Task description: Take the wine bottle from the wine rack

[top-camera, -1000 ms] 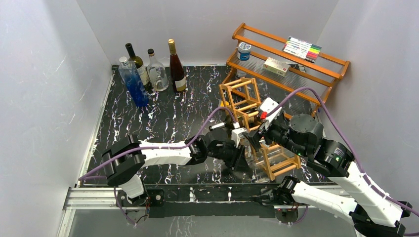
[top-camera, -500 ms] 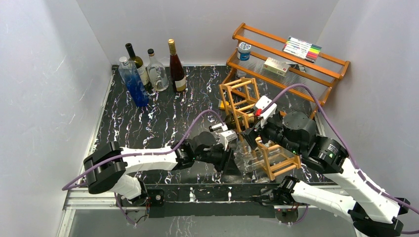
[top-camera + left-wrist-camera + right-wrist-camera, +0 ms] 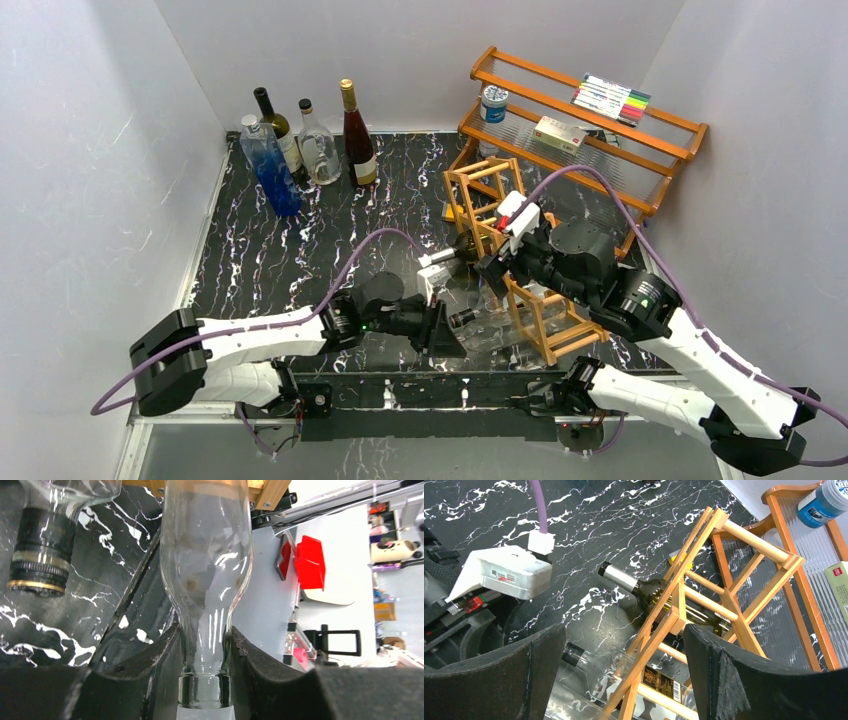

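Observation:
The wine rack (image 3: 500,225) is an orange-brown wooden lattice right of the table's middle, also in the right wrist view as the rack (image 3: 679,610). A clear, uncapped wine bottle (image 3: 206,565) lies with its body still in the rack's near end. My left gripper (image 3: 202,635) is shut on its neck, seen from above as the gripper (image 3: 448,328) just left of the rack. My right gripper (image 3: 624,650) hangs open over the rack's top bars, holding nothing. A dark bottle (image 3: 644,587) and a black-capped clear bottle (image 3: 599,667) also lie in the rack.
Several upright bottles (image 3: 300,145) stand at the back left. A two-tier wooden shelf (image 3: 590,130) at the back right carries a can, a box and markers. White walls close in on three sides. The black-capped neck (image 3: 40,550) lies just beside the held bottle.
My left arm has drawn back toward the near left, pulling the clear bottle partway out of the rack. My right arm has shifted left above the rack, still open.

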